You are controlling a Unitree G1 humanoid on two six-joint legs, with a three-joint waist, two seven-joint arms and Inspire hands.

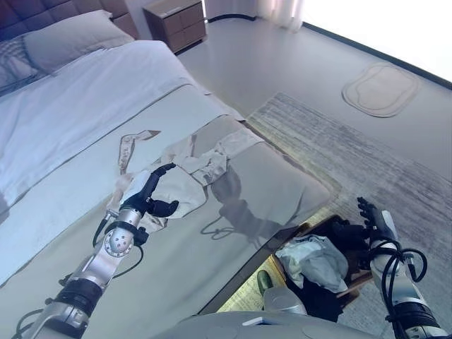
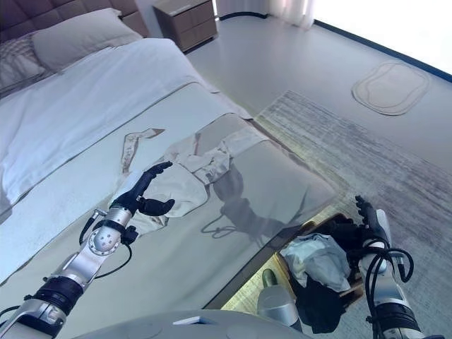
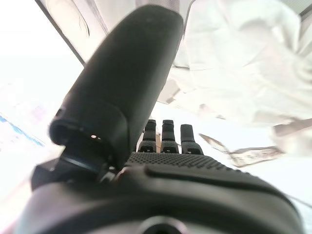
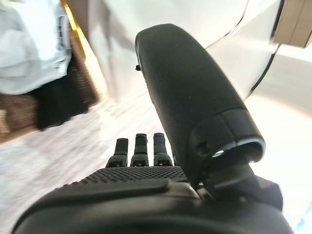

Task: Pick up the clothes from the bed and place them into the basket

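Observation:
A cream garment (image 1: 205, 166) lies crumpled on the bed (image 1: 85, 106) near its foot; it also shows in the left wrist view (image 3: 243, 73). My left hand (image 1: 147, 194) is open over the garment's near left edge, fingers straight and thumb spread, holding nothing. A brown basket (image 4: 14, 117) stands on the floor by the bed's corner and holds a pale blue-white garment (image 1: 314, 261) on dark clothes (image 2: 318, 304). My right hand (image 1: 374, 222) is open and empty just right of the basket.
A grey rug (image 1: 353, 155) covers the floor right of the bed. A small pale mat (image 1: 381, 88) lies farther off. A wooden nightstand (image 1: 176, 21) stands by the bed's head, with pillows (image 1: 67, 39) at the far left.

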